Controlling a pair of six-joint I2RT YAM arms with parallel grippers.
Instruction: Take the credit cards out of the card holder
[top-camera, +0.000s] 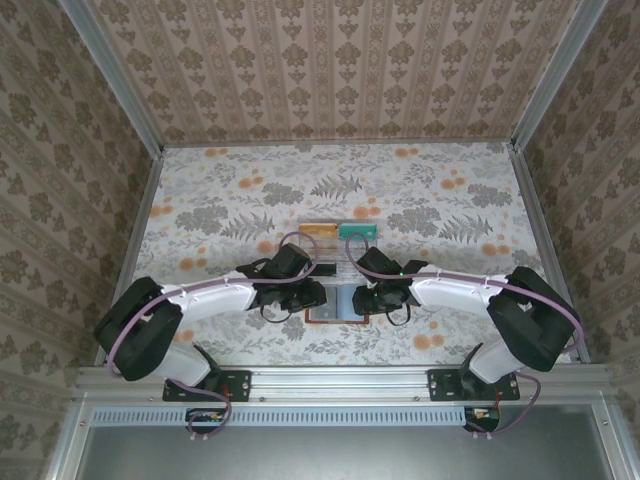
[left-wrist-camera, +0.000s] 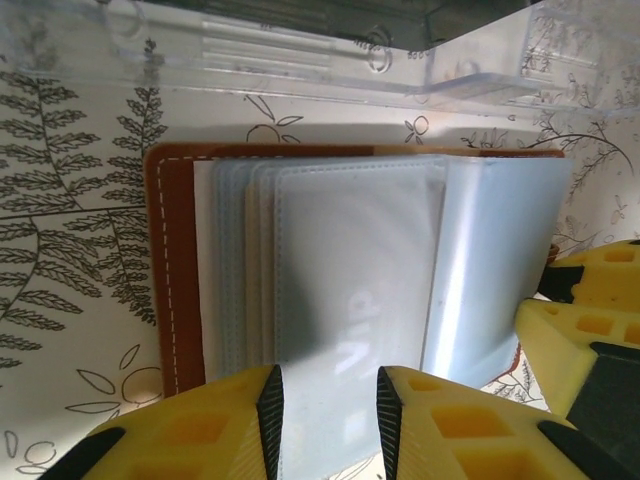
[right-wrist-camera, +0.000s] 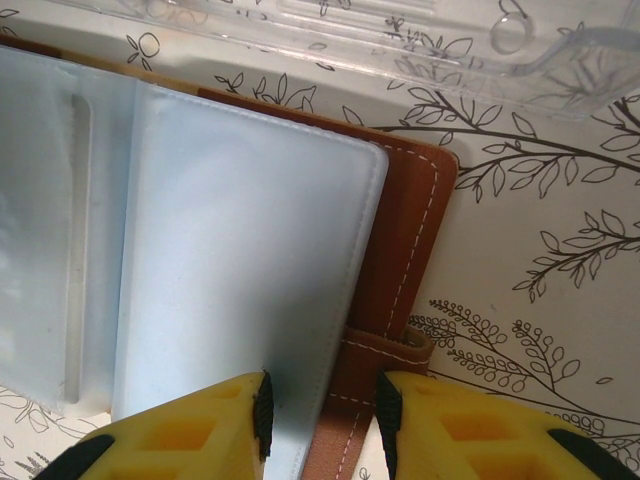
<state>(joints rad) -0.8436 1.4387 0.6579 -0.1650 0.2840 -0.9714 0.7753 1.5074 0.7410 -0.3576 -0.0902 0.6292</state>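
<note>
The left gripper (top-camera: 318, 297) sat at the card holder's (top-camera: 340, 306) left edge, low over the flowered table (top-camera: 220, 220). Its wrist camera showed its two yellow fingers (left-wrist-camera: 215, 430) standing apart, jaws open, with the near edge of the top clear sleeve (left-wrist-camera: 350, 260) lying in the gap between them; whether the pads touched the sleeve could not be told. Left of that fanned stack of sleeves ran the holder's reddish-brown leather with its white stitching.

The card holder itself lay open and flat between the two grippers, grey-blue inside with a brown rim. Just beyond it lay a clear plastic tray (left-wrist-camera: 300, 60). At the far side of that tray lay an orange card (top-camera: 318, 230) and, to its right, a teal card (top-camera: 357, 229), both outside the holder.

The right gripper (top-camera: 363, 299) sat at the holder's right edge. Its jaws were also parted, over the right margin of a pale sleeve (right-wrist-camera: 250, 260) and the stitched leather beside it, near a small strap tab (right-wrist-camera: 385, 350).
</note>
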